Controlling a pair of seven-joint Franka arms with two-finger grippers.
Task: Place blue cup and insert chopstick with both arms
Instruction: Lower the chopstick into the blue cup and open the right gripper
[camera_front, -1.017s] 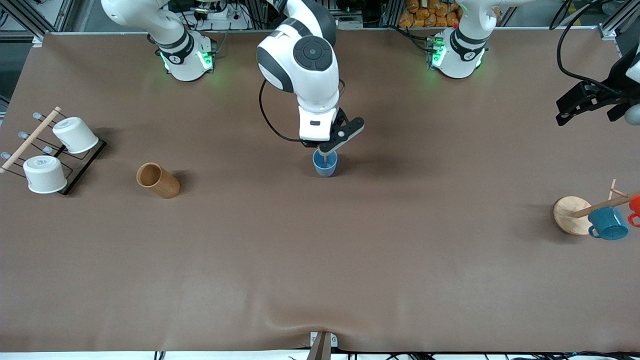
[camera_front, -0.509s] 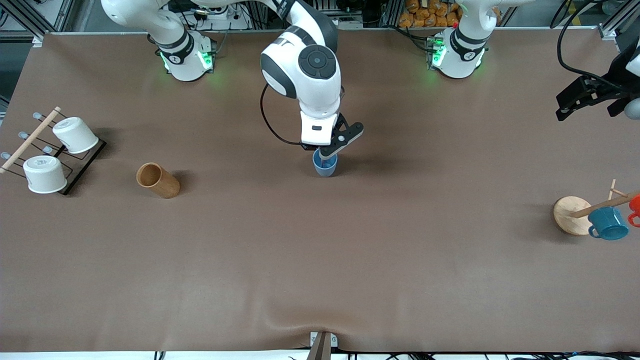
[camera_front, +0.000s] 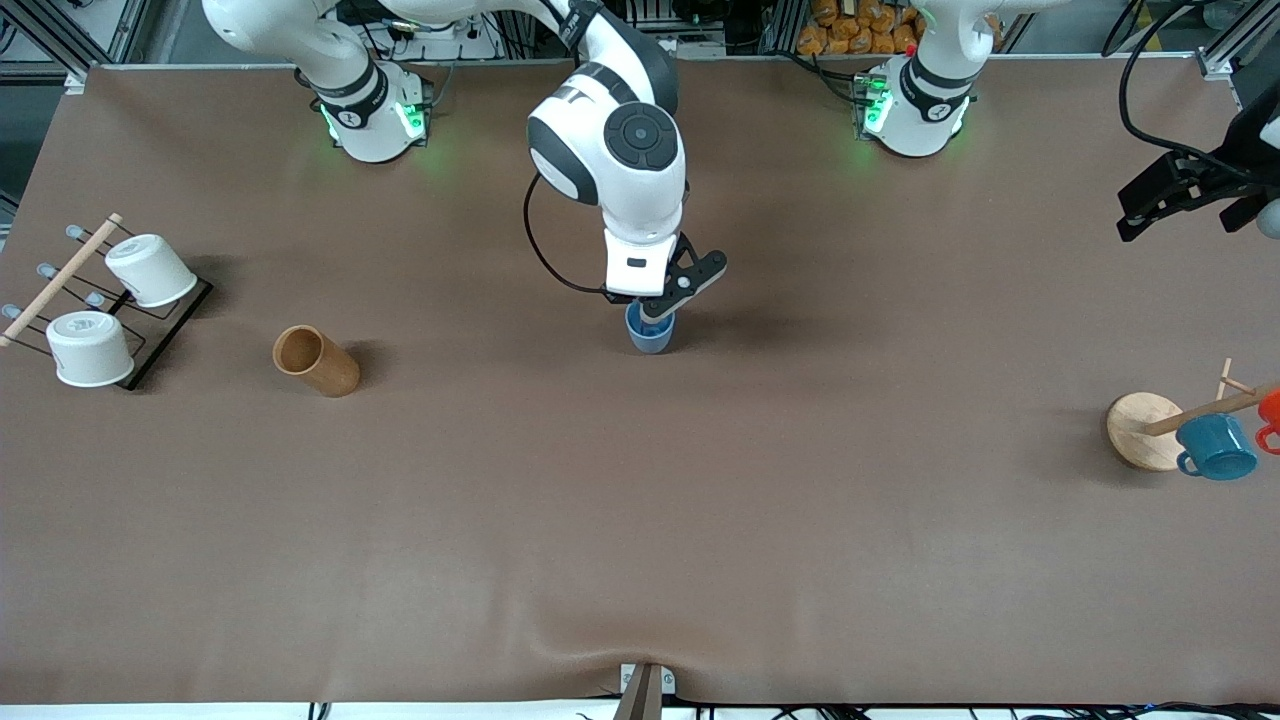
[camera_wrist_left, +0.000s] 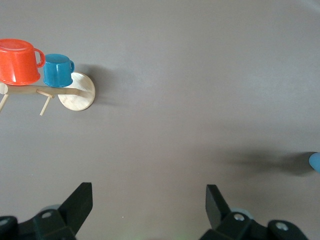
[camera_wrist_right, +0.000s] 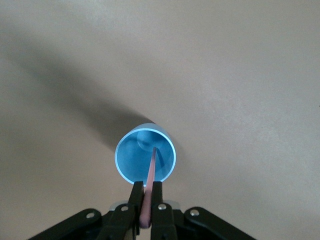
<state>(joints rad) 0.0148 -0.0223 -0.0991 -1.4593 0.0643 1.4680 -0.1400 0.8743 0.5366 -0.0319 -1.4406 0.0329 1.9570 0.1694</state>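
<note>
I have the right gripper (camera_front: 657, 318) directly over the blue cup (camera_front: 651, 335), which stands upright on the brown table (camera_front: 640, 520) about midway between the two arms' ends and well apart from everything else. In the right wrist view the right gripper's fingers (camera_wrist_right: 135, 205) are pinched tight on the upper end of the chopstick (camera_wrist_right: 148, 187), and the pale pink stick slants down past the rim so its lower tip is already inside the cup's mouth. I judge the insertion nearly done; what remains is to lower a little and let go. The chopstick looks thin, light and stiff, and smooth enough to slip or swivel between the pads, so I would keep the hold near its top end and release only once the tip rests on the cup floor. The cup looks like light, smooth plastic with nothing steadying it, so a sideways push from the stick could tip or slide it; I want the descent straight down through the centre of the opening. The left gripper (camera_front: 1170, 195) waits high over the left arm's end of the table, its fingers (camera_wrist_left: 77, 205) spread wide and holding nothing. The wooden mug tree (camera_front: 1145, 430) with the teal mug (camera_front: 1215, 447), the brown cup (camera_front: 315, 360) standing upright, and the rack of white cups (camera_front: 100, 310) play no part.
</note>
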